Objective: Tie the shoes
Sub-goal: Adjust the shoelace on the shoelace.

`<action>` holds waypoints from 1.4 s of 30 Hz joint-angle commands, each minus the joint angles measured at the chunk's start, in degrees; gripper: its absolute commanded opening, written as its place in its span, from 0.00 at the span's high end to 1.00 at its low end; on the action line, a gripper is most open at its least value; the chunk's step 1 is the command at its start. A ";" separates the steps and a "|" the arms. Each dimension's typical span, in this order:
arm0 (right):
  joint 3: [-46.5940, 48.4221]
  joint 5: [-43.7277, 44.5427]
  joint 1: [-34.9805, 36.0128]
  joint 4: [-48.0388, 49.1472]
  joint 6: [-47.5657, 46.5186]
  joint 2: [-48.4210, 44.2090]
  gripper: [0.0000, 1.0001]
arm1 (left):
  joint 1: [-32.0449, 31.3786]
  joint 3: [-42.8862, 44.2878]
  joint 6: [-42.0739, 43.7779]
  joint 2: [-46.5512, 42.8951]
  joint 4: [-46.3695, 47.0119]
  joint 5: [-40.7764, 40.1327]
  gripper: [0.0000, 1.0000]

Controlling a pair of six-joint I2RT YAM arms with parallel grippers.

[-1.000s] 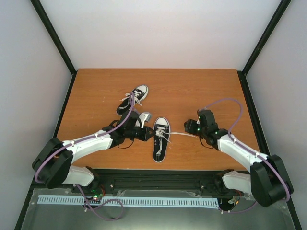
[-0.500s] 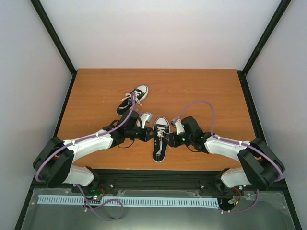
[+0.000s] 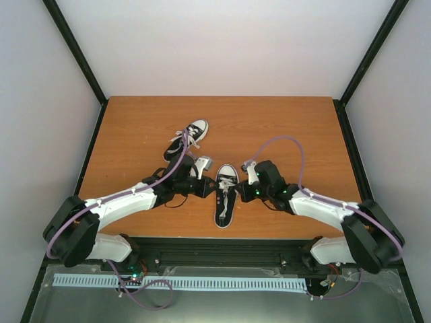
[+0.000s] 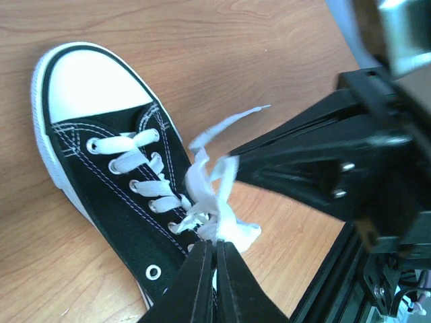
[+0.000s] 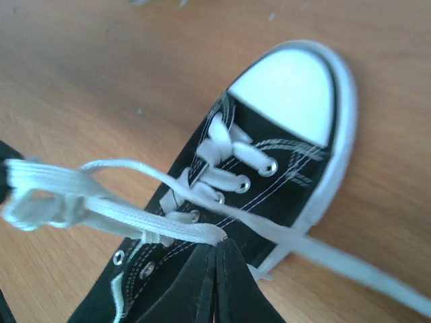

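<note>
Right gripper (image 5: pixel 217 247): a second ago it stood well out to the right of the near shoe; it has since swung in, and its fingers, then fairly wide, are now pressed together on a flat strand of the laces (image 5: pixel 138 221) right at their tips.
Left gripper (image 4: pixel 217 247): unchanged in place, its narrow black fingers pinched together on a bunched knot of lace just ahead of them.
Laces: white, flat and woven. One loose loop lies left of the right fingers, and a long strand trails off to their right over the wood.
Near shoe (image 3: pixel 226 195): it lies between the two grippers with its toe pointing away from the arm bases. It is black canvas with white stitching, metal eyelets, a smooth white rubber toe cap and a white sole. It has not shifted.
Far shoe (image 3: pixel 190 138): beyond the left fingers and well apart from them, it is the same make, angled toe-out toward the far right, with its laces loose.
Table (image 3: pixel 289 128): orange-brown wood grain, matte, rectangular.
</note>
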 commanded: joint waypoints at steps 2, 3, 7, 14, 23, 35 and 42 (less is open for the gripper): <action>0.70 14.48 0.15 -9.88 5.57 -11.96 0.97 | 0.81 4.48 -0.80 -1.82 -5.31 -6.13 0.97; 0.26 14.64 0.14 -10.96 6.08 -14.24 0.97 | 0.93 4.57 -1.11 -1.34 -5.60 -6.10 0.97; -0.44 15.07 0.15 -16.04 7.12 -21.93 0.97 | 1.04 4.13 -2.50 -0.17 -5.75 -7.13 0.94; -0.37 13.03 0.14 -23.09 7.90 -31.09 0.97 | 1.14 2.30 1.33 -3.51 -2.88 -4.35 0.62; 10.64 27.92 0.14 -30.43 11.50 -30.86 0.97 | 0.60 1.19 5.54 2.83 6.57 6.20 0.42; 7.92 38.88 0.14 -44.29 24.02 -31.20 0.97 | -0.31 6.63 3.71 12.39 5.51 5.54 0.52; -1.98 34.75 0.14 -48.35 34.87 -35.47 0.97 | -0.36 7.42 1.32 14.51 11.09 9.11 0.86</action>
